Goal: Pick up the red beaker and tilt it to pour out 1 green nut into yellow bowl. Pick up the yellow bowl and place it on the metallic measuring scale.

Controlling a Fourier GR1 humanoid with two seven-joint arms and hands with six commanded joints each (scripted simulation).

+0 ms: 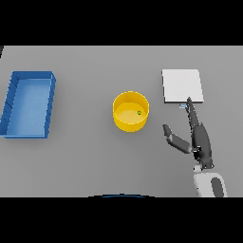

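Observation:
A yellow bowl (130,111) stands near the middle of the grey table, with one small green nut (139,112) inside it toward its right side. To the bowl's right lies the flat, pale metallic scale (182,86). My right hand (198,137) is open just below the scale, fingers straight and pointing at the scale's lower edge, thumb spread toward the bowl. It holds nothing and is a short way to the right of the bowl. No red beaker shows in the head view. My left hand is out of view.
A blue rectangular tray (13,105) sits at the left side of the table, well away from the bowl.

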